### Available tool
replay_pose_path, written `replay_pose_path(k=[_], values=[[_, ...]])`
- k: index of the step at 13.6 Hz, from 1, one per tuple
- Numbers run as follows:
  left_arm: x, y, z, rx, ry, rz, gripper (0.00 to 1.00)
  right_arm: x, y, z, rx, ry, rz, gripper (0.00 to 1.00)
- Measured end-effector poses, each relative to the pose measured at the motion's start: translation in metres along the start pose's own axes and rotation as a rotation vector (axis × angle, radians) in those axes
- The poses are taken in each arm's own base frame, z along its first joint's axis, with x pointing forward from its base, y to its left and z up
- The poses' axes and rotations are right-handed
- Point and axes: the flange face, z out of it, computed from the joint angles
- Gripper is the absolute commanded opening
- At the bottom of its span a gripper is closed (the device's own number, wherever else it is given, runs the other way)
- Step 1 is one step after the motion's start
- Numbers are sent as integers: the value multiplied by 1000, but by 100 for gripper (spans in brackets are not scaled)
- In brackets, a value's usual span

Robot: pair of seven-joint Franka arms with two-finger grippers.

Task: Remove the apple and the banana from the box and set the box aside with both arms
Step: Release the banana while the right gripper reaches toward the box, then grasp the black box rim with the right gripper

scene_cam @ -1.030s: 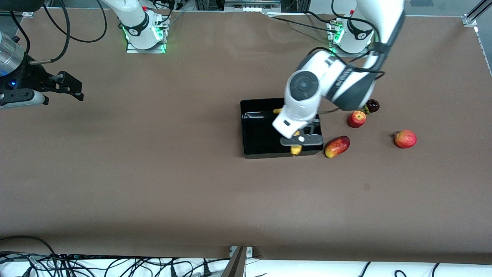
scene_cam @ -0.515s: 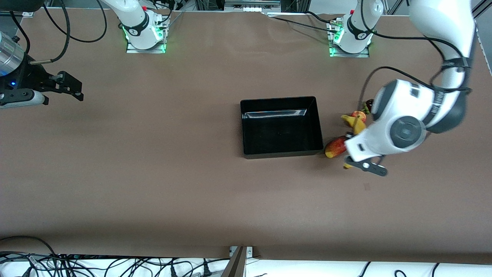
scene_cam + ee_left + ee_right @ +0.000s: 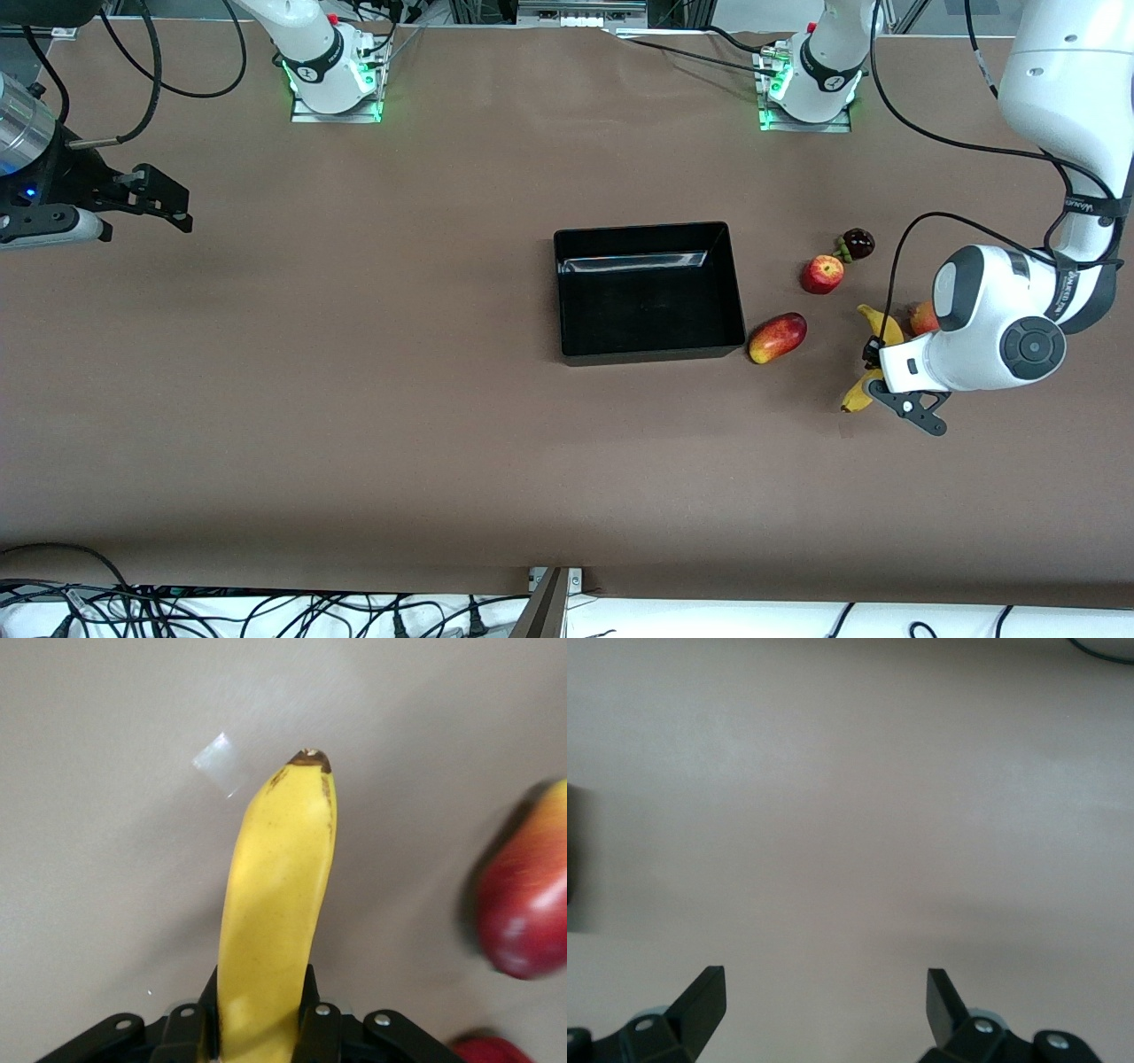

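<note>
Left end effector (image 3: 879, 379) clamps the banana (image 3: 873, 361) mid-length over bare worktop (image 3: 354, 399) toward the left arm's end — long axis runs from near the front camera away, one tip just beside a red fruit (image 3: 923, 317). Box (image 3: 648, 291) sits empty mid-worktop, apple (image 3: 822, 274) between them. Right end effector (image 3: 155, 199) waits wide open near the opposite edge — judged farther from the box.

Box (image 3: 649, 292) interior bare; mango (image 3: 777, 338) crowds its left-arm-end wall.
</note>
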Motion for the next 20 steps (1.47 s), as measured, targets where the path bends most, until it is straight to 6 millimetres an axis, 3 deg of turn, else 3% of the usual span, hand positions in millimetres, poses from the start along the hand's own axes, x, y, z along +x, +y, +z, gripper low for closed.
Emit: replay_pose_path(k=[1,3,6,8,11,13,15,17,20], values=[[-6,-1,14,5,13,-2,100,0,0,0,0,0,0,100],[-16,-3,30,2,26,-10,100,0,0,0,0,0,0,100],[-8,4,16,6,49,3,100,0,0,0,0,0,0,100],[9,29,-28,-14,46,-14,100,0,0,0,0,0,0,100],[23,64,-124,-49,-26,-122,100,0,0,0,0,0,0,100],[22,84,-178,-70,-92,-201,100,0,0,0,0,4,0,100],[10,88,-227,-85,-151,-255,100,5,-4,7,0,2,-8,100],[-5,85,-272,-80,-150,-296,100,21,-31,39,2,-40,-68,100],[-13,104,-318,-14,-103,-377,100,35,-111,80,1,-93,-198,100]])
